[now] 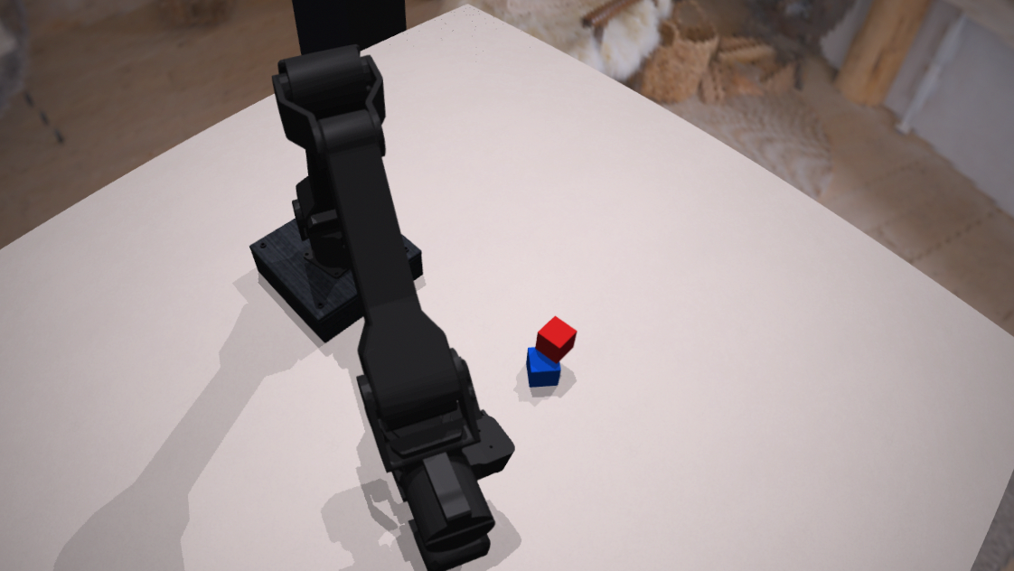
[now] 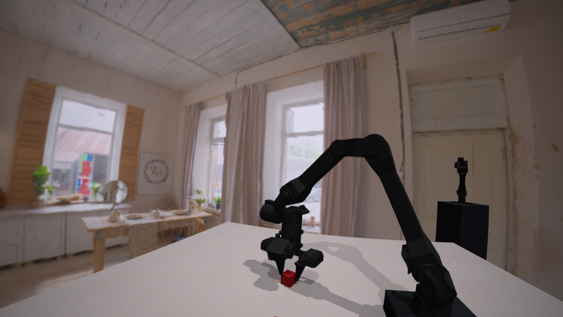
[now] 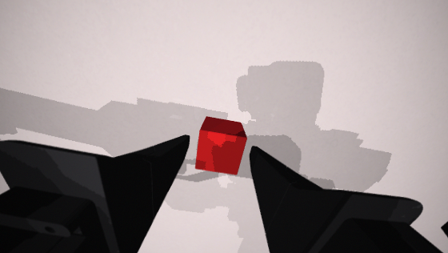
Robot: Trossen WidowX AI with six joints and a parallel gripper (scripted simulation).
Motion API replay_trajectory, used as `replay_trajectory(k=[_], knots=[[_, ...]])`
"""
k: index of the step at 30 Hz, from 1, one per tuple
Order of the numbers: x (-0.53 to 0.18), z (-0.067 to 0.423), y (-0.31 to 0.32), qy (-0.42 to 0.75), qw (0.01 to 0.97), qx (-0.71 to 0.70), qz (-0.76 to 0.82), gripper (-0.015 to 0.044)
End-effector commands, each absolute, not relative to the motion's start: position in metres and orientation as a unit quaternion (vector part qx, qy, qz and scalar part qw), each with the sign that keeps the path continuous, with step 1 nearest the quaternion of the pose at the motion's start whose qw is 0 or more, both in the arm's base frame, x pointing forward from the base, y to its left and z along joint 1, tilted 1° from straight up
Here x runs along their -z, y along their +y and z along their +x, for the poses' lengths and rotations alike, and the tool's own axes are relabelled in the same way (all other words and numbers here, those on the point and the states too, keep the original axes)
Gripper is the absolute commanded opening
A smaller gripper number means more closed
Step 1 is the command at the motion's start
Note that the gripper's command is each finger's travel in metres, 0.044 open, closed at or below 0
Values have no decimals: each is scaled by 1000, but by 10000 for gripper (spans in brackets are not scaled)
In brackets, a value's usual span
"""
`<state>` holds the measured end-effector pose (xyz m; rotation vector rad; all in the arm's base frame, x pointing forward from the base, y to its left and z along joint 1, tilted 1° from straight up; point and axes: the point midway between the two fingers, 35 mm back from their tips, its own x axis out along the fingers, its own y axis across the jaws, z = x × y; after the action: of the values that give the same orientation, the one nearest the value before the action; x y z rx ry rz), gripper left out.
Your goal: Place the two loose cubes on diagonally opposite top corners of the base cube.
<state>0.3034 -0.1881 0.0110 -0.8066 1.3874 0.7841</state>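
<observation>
A loose red cube (image 2: 287, 279) (image 3: 220, 154) lies on the white table (image 1: 709, 212) (image 2: 177, 283). My gripper (image 2: 289, 275) (image 3: 220, 146) is lowered around it, one finger on each side. The fingers are open, with a narrow gap showing between each fingertip and the cube in the wrist view. In the top view the wrist hides this cube and the fingers. The blue base cube (image 1: 542, 369) stands to the right of the arm. A second red cube (image 1: 555, 336) sits on top of it, over its far corner and overhanging it.
The arm's black base (image 1: 333, 284) (image 2: 425, 307) stands on the table behind the cubes. A black pedestal with a camera mount (image 2: 462, 224) stands at the table's far corner. The table edge runs along the right of the top view.
</observation>
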Motion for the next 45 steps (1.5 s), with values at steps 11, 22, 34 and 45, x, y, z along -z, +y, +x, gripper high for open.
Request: replay_trajectory(k=[11,22,34,45], knots=[[-16,304,-188,604,628,-343,-351,105],[-50,306,-190,604,628,-343,-351,105],[-88,304,-190,604,628,-343,-351,105],[-118,299,-188,604,628,-343,-351,105]])
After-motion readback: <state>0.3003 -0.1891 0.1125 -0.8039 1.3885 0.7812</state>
